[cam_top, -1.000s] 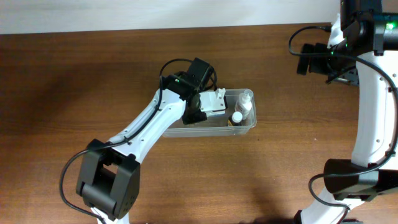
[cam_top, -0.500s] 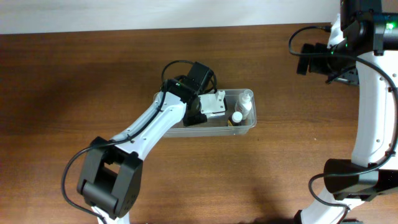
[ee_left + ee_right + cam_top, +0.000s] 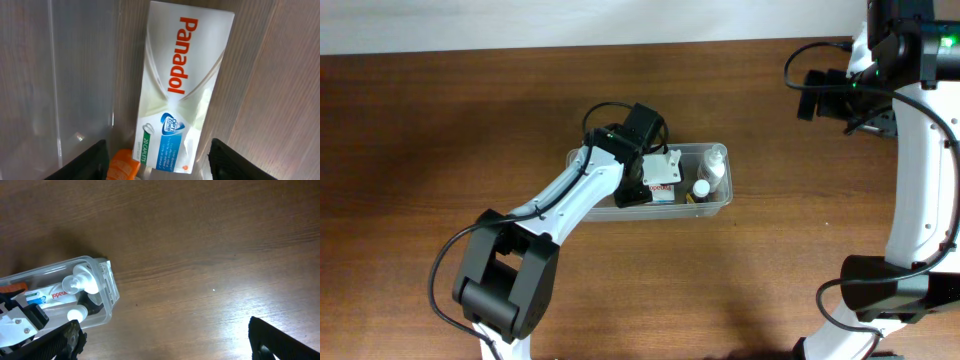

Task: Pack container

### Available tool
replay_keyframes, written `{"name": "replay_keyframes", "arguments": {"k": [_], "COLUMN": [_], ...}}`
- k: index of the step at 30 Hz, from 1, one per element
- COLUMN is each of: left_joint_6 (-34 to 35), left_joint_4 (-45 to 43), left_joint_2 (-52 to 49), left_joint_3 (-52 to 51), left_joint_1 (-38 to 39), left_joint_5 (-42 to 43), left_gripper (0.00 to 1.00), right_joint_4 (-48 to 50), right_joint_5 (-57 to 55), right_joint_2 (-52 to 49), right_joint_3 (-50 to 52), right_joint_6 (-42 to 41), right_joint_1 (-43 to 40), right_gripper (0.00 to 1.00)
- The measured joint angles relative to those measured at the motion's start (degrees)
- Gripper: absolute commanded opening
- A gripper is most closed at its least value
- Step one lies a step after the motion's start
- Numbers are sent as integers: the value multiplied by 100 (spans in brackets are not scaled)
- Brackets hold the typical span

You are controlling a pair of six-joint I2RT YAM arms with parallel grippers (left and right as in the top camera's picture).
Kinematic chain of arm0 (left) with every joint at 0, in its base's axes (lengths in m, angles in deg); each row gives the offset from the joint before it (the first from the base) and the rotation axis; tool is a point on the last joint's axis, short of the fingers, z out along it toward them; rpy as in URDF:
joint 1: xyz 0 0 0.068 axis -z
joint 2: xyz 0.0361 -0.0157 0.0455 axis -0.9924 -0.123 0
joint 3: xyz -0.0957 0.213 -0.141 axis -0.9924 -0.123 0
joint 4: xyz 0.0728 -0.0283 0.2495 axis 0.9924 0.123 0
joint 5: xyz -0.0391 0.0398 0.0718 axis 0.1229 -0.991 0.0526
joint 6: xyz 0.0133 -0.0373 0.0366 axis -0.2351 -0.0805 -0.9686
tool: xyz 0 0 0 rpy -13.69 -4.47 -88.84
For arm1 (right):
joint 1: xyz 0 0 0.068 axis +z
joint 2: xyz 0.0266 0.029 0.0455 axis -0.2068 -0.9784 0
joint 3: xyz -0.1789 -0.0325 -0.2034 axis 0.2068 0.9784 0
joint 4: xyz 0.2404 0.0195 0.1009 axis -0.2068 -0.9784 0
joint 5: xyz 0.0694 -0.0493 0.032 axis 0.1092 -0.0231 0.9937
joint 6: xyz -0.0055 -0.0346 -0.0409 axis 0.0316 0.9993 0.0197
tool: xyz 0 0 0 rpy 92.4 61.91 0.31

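Note:
The container [image 3: 719,205] is a long clear tub in the middle of the table. My left gripper [image 3: 642,188] reaches down into its middle. In the left wrist view a white Panadol box [image 3: 180,80] lies flat on the tub's floor, and my left gripper [image 3: 160,162] stands open around its near end with a gap on each side. An orange cap [image 3: 122,167] sits by the left finger. Two white-capped bottles [image 3: 715,165] lie in the tub's right end. My right gripper [image 3: 170,345] hangs open and holds nothing, high at the back right.
The right arm [image 3: 920,150] runs down the right edge of the table. The tub's clear side wall [image 3: 80,75] stands close on the left of the box. Bare brown wood [image 3: 210,255] surrounds the tub.
My left jaws have spread apart and let go of the Panadol box, which now lies in the tub. The left wrist shifted slightly. The right arm has not moved.

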Motion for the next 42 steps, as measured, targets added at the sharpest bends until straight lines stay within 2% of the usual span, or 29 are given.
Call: {"name": "replay_keyframes", "arguments": {"k": [12, 26, 31, 38, 42], "left_joint_6": [0, 94, 769, 2208, 3161], "left_joint_4": [-24, 103, 339, 1189, 1860], "left_joint_2": [0, 4, 297, 1523, 2249], "left_joint_3": [17, 562, 981, 1980, 2098], "left_joint_1": [2, 216, 275, 46, -363], "left_joint_5": [0, -20, -221, -529, -649], "left_gripper": [67, 68, 84, 87, 87], "right_joint_4": [0, 0, 0, 0, 0], "right_joint_5": [0, 0, 2, 2, 0], "right_joint_2": [0, 0, 0, 0, 0], "right_joint_3": [0, 0, 0, 0, 0], "right_joint_6": [-2, 0, 0, -2, 0], "right_joint_1": [0, 0, 0, 0, 0], "right_gripper": [98, 98, 98, 98, 98]}}
